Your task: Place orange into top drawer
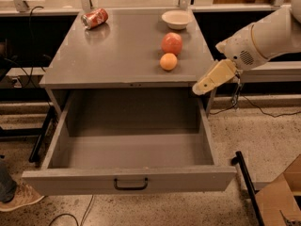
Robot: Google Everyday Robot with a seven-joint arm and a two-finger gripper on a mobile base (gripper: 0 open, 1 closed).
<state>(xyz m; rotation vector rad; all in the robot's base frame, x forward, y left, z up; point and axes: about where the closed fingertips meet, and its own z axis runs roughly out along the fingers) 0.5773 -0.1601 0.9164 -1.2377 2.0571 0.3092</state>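
Observation:
The orange (168, 61) sits on the grey cabinet top (117, 51), near its front right, just in front of a larger reddish-pink fruit (172, 43). The top drawer (129, 180) is pulled wide open below, with a black bar handle (130, 185) on its front panel; nothing lies inside it. My gripper (203, 87) hangs off the white arm at the cabinet's right front corner, higher than the orange and to its right, holding nothing.
A red soda can (94, 19) lies on its side at the back left of the top. A white bowl (176, 19) stands at the back right. A cardboard box (282, 197) and a black frame leg (244, 178) are on the floor to the right. A shoe (16, 197) shows at lower left.

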